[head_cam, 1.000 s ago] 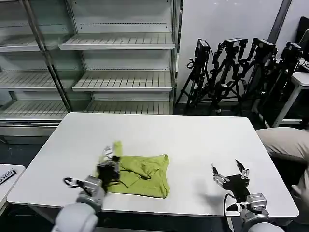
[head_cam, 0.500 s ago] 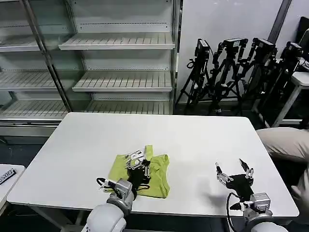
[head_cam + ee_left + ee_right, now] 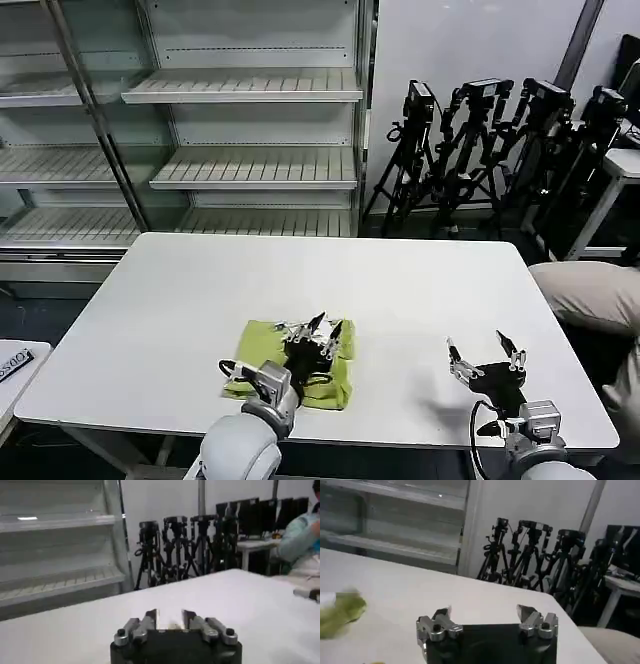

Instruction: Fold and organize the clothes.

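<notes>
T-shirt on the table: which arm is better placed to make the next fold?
Left, most likely. The left gripper is open right above the folded T-shirt, near the table's front edge. The right gripper is open too, but hovers over bare tabletop well to the shirt's right.

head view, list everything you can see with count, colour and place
t-shirt: 1, lime green, folded on the near left part of the table
table: 1, white, in front of the robot
shelves: 1 unit, white, behind the table on the left
tripods: several, black, behind the table on the right
trousers: 1 person's leg, beige, at the table's right edge
left end effector: 1, black and silver, over the t-shirt's right part, fingers a little apart
right end effector: 1, black and silver, open, over the table's near right, holding nothing
</notes>
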Tool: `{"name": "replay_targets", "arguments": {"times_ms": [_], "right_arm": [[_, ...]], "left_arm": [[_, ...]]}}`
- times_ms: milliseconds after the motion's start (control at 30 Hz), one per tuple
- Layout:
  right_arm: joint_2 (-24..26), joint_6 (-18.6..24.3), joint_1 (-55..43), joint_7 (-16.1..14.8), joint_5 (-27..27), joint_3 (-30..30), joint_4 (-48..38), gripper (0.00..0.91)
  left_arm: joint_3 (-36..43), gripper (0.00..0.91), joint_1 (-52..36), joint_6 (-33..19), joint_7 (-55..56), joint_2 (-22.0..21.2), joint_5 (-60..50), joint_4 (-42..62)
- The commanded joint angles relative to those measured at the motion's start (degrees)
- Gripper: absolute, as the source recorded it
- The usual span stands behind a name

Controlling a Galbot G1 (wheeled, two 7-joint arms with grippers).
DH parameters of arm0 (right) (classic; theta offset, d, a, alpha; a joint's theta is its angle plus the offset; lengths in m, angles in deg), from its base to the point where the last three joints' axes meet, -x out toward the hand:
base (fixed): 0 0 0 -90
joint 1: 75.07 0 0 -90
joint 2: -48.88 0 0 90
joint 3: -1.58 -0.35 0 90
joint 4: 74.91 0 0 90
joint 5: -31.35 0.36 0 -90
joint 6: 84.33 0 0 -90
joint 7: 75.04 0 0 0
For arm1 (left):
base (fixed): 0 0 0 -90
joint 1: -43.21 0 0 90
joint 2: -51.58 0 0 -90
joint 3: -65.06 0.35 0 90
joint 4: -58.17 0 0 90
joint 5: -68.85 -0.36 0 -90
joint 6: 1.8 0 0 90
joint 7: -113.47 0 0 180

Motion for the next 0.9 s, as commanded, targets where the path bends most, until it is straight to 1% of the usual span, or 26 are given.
{"name": "replay_targets", "arguments": {"times_ms": [33,133,167,233,267,367,567,767,800,833,900], "right_arm": [[0.1,0.1,-0.5,0.0,-0.1,0.3,-0.6,0.907],[0.2,0.2,-1.0,-0.1,-0.1,0.7,-0.8,0.907],[0.3,0.3,-1.2,-0.1,0.0,0.7,-0.9,0.907],[0.3,0.5,-1.4,-0.2,0.1,0.7,-1.1,0.907],[0.3,0.7,-1.6,-0.2,0.2,0.9,-1.3,0.907],[0.1,0.9,-2.2,-0.2,0.1,1.5,-1.9,0.907],[-0.4,0.9,-2.7,-0.2,-0.1,2.8,-2.1,0.907],[-0.3,1.1,-1.4,-0.2,-0.3,1.9,-1.6,0.907],[-0.3,1.1,-1.3,-0.2,-0.3,1.7,-1.5,0.907],[-0.3,1.1,-1.3,-0.2,-0.3,1.6,-1.4,0.907],[-0.4,1.1,-1.3,-0.1,-0.3,1.5,-1.3,0.907]], "left_arm": [[-3.9,0.907,-0.4,-2.8,0.6,-0.3,4.0,-4.3],[-10.9,0.907,1.9,-2.6,0.8,2.7,4.0,-5.0],[-14.3,0.907,3.4,-1.8,1.3,3.9,3.7,-4.1],[-17.8,0.907,5.3,-0.6,2.7,5.7,4.2,-2.9],[-19.8,0.907,8.2,0.8,3.4,6.5,5.2,-1.4],[-23.2,0.907,12.0,0.8,3.7,7.1,8.6,1.0],[-22.3,0.907,10.9,0.9,5.8,6.2,14.7,5.9],[-19.8,0.897,7.3,1.0,5.6,6.2,16.9,10.0],[-19.2,0.725,7.1,1.0,5.3,6.3,17.2,10.2],[-18.5,0.010,7.0,1.0,5.3,6.3,17.2,10.3],[-17.6,0.010,6.8,1.0,5.3,6.1,17.2,10.4]]}}
